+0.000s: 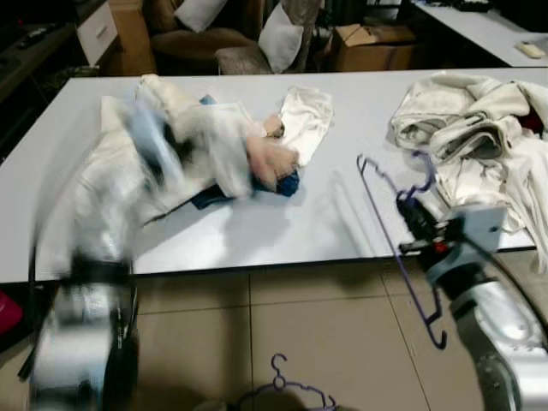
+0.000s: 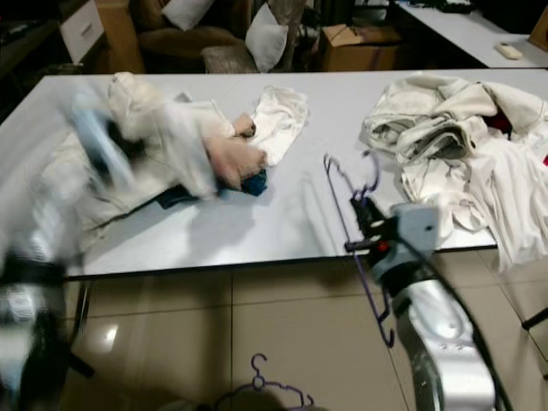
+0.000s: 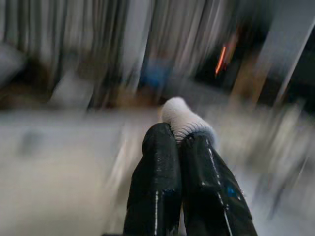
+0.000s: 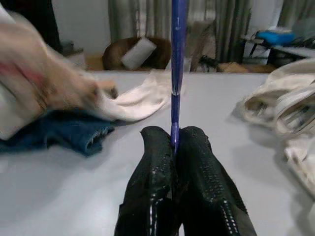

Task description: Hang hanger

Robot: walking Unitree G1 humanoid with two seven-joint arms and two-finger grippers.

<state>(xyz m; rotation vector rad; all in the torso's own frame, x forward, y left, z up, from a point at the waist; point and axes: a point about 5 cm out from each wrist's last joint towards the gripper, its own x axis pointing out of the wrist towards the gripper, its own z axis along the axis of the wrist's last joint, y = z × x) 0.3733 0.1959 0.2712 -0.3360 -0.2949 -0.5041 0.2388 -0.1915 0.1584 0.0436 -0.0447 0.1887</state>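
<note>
A thin purple hanger [image 1: 399, 257] stands upright at the table's front edge, its hook [image 1: 422, 177] on top. My right gripper [image 4: 174, 135] is shut on its wire, at the right of the table front [image 1: 409, 214]. My left gripper [image 3: 179, 135] is shut on a piece of white ribbed cloth [image 3: 180, 114]. The left arm [image 1: 86, 325] is badly blurred and reaches up over a heap of white, pink and blue garments [image 1: 227, 150] on the left half of the table.
The grey table [image 1: 291, 231] also carries a pile of white clothes [image 1: 479, 128] at the right. A second purple hanger [image 1: 282, 390] lies on the tiled floor in front. Armchairs with cushions [image 1: 278, 34] and a cardboard box [image 1: 372, 47] stand behind.
</note>
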